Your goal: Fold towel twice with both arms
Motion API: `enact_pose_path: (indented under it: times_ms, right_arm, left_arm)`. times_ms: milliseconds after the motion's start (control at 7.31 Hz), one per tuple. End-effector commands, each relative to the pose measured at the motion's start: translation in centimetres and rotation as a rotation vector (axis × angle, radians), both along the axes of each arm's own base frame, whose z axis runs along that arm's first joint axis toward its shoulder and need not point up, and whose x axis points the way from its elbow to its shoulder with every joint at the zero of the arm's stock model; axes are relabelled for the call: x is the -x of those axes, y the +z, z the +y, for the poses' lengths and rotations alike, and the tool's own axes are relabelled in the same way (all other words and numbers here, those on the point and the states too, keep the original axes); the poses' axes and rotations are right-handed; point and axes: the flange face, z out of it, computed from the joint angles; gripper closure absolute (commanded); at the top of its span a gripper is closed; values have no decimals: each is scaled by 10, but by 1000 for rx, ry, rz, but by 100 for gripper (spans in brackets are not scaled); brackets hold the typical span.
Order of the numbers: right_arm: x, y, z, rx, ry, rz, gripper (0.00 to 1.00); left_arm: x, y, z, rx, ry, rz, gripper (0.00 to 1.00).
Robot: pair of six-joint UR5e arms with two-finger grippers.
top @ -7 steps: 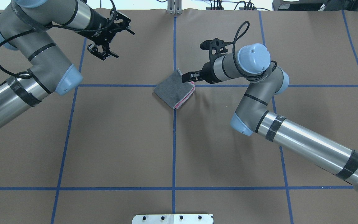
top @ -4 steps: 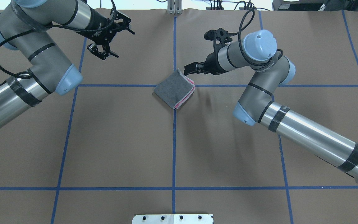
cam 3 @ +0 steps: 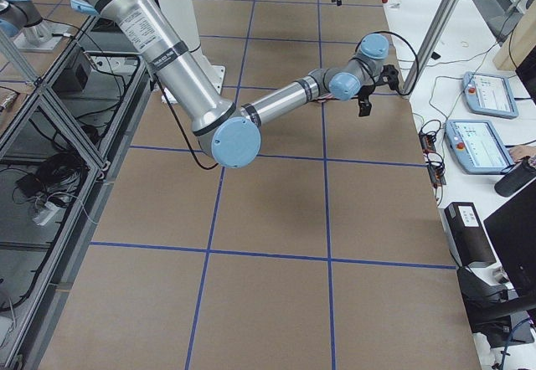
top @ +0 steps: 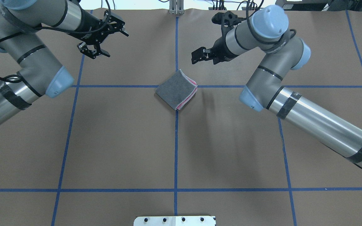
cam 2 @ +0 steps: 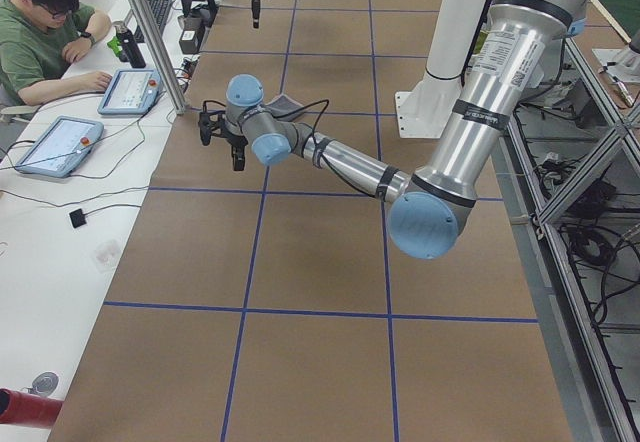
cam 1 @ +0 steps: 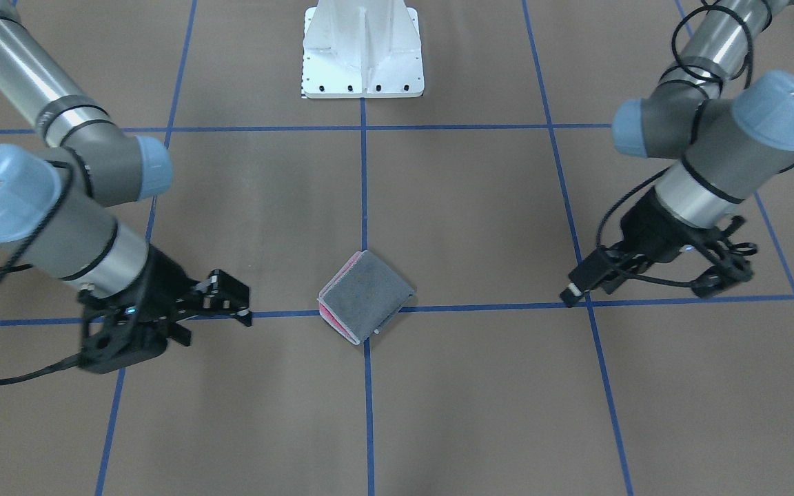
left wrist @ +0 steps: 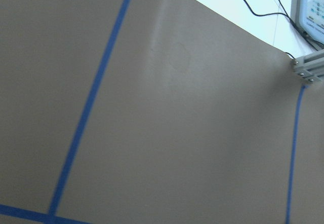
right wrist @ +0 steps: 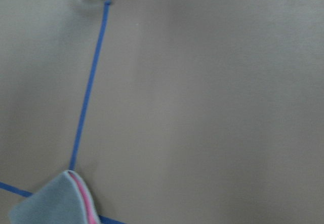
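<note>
The towel (top: 176, 89) lies folded into a small square at the table's middle, where two blue tape lines cross. Its dark grey face is up and pink-red layers show along the right edge. In the front-facing view the towel (cam 1: 366, 295) sits flat with nothing touching it. My right gripper (top: 200, 58) hovers open beyond the towel's far corner, clear of the cloth. My left gripper (top: 118, 45) hangs open far to the left, near the table's back edge. The right wrist view catches only the towel's corner (right wrist: 55, 201).
Brown paper with a blue tape grid (top: 176, 157) covers the table. The white pedestal base (cam 1: 362, 48) stands at the robot's side. An aluminium post (top: 176, 8) rises at the far edge. A person (cam 2: 45, 32) sits at a side desk with tablets.
My right gripper let go of the towel's far corner, then lifted and drew back toward the far side. The left arm shifted slightly left. The towel stayed put.
</note>
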Motion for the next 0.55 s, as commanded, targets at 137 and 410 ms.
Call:
enact_pose_path:
  times_ms: [137, 410]
  right_arm:
    - [-178, 124, 5, -14, -94, 201, 0]
    - [-190, 192, 38, -14, -83, 318, 0]
  left_arm:
    - [178, 80, 49, -222, 266, -342, 0]
    - [241, 150, 88, -269, 362, -412, 0]
